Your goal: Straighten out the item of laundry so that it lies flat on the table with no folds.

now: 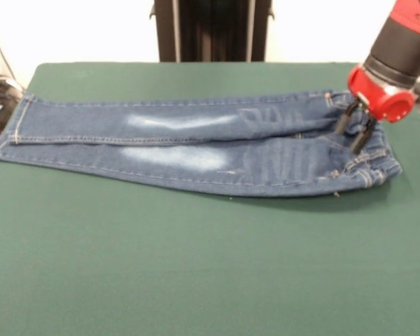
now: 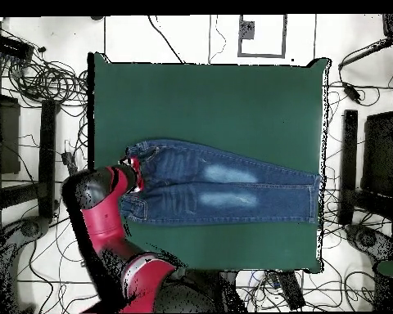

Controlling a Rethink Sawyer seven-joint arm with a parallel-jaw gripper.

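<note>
I am holding my tool (image 1: 355, 132) at the waistband of the jeans (image 1: 196, 147), its two fingers standing apart with nothing clamped between them (tips at or just above the denim; contact I cannot tell). The jeans are stretching across the counter (image 1: 196, 266) from one short edge to the other, cuffs reaching the far short edge. Both legs are lying nearly flat already; I am judging only slight bunching at the waistband and crotch remaining.
</note>
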